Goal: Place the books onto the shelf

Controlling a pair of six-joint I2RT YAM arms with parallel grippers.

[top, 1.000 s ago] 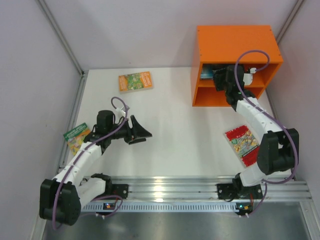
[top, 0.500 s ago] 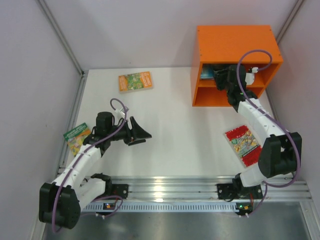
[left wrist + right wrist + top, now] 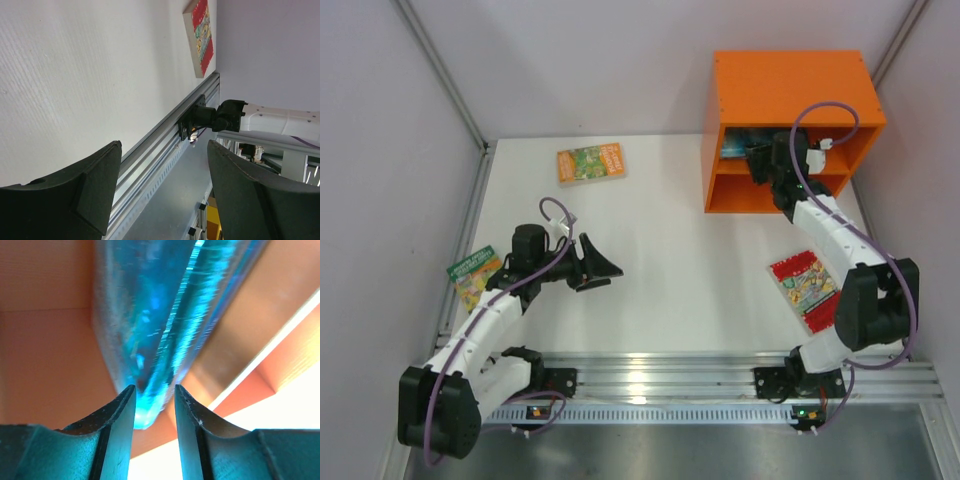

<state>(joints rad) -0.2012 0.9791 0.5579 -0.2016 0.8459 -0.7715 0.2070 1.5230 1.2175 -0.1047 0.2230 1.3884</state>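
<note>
Since the fingers of my right gripper (image 3: 155, 390) stand close on either side of the pale teal book (image 3: 150, 315), with only a sliver of room, I cannot tell whether they pinch its edge or merely flank it. That doubt is the risk. If I am clamped and back out, I judge the book would drag out of the shelf (image 3: 790, 85) with me. If I am loose, a nudge from either finger could tip it, because it looks to lean rather than stand square. The orange walls are also close enough for my wrist to clip them.

Up close the book is thin, glossy and blurred, seen edge-on. It sits in the upper compartment, at its left side.

My left gripper (image 3: 164, 150) is spread wide with nothing between its fingers, above the table (image 3: 670, 230). The red book (image 3: 805, 285), orange-green book (image 3: 590, 162) and green book (image 3: 472, 272) lie flat there, well apart.
</note>
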